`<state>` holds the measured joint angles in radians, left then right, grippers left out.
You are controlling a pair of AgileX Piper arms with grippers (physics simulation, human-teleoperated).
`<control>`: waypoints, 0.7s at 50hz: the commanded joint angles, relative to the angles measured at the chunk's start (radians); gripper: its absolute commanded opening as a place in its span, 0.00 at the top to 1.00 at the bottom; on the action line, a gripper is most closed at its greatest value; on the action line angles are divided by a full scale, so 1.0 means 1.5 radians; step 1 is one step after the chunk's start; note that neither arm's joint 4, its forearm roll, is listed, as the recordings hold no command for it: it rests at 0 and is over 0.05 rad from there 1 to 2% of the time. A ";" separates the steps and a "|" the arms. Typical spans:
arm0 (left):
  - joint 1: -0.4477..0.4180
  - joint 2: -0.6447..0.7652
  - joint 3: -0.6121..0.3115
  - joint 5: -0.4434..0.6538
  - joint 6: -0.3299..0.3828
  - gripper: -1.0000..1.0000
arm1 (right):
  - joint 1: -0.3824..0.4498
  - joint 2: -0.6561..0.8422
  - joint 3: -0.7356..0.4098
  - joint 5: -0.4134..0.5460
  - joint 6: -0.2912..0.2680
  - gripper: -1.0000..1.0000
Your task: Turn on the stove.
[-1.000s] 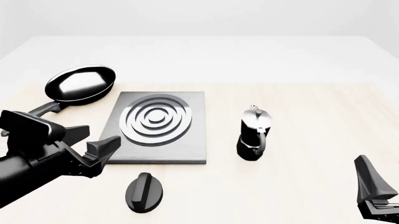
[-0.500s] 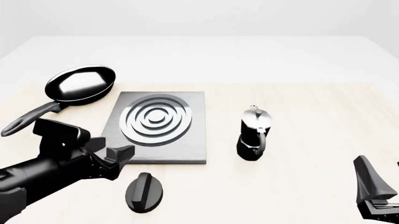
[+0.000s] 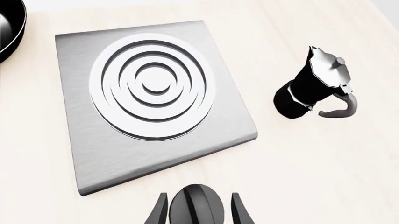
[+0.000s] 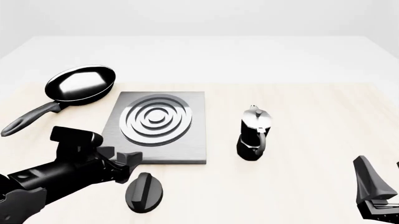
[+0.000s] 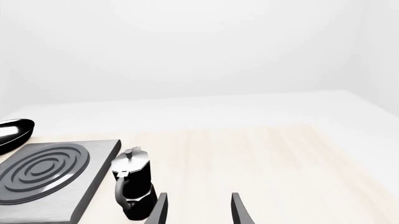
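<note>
The stove is a grey metal slab (image 4: 187,151) with a burner of silver rings (image 4: 156,119), left of the table's centre. Its black ridged knob (image 4: 145,192) lies apart on the table just in front of the slab. My left gripper (image 4: 129,161) is open and hovers just behind and left of the knob, not touching it. In the left wrist view the knob (image 3: 196,210) shows between the two spread fingers (image 3: 160,211), with the slab (image 3: 74,154) beyond. My right gripper (image 4: 376,189) is open and empty at the near right; its fingers (image 5: 239,209) are apart.
A black frying pan (image 4: 80,84) sits behind and left of the slab, its handle (image 4: 28,119) pointing toward the left arm. A black-and-silver moka pot (image 4: 253,135) stands upright to the right of the slab; it also shows in the left wrist view (image 3: 311,86) and the right wrist view (image 5: 132,184).
My left gripper has moved to the right and down, from beside the slab's left edge to just behind the knob. The right arm has not moved.
</note>
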<state>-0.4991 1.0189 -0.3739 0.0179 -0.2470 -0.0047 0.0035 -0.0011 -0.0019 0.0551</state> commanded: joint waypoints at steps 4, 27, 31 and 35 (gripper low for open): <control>0.002 0.029 0.012 -0.027 -0.019 0.00 | -0.001 0.000 0.000 0.001 0.002 0.00; 0.014 0.098 0.036 -0.095 -0.052 0.00 | 0.000 0.007 0.000 0.001 0.006 0.00; 0.014 0.113 0.038 -0.107 -0.062 0.00 | 0.000 0.008 0.000 0.001 0.005 0.00; 0.011 0.127 0.040 -0.117 -0.069 0.00 | 0.001 0.011 0.001 -0.001 0.004 0.00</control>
<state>-0.4784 1.1601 -0.3249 -0.1166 -0.3228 -0.0042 0.0140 -0.0004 -0.0017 0.0625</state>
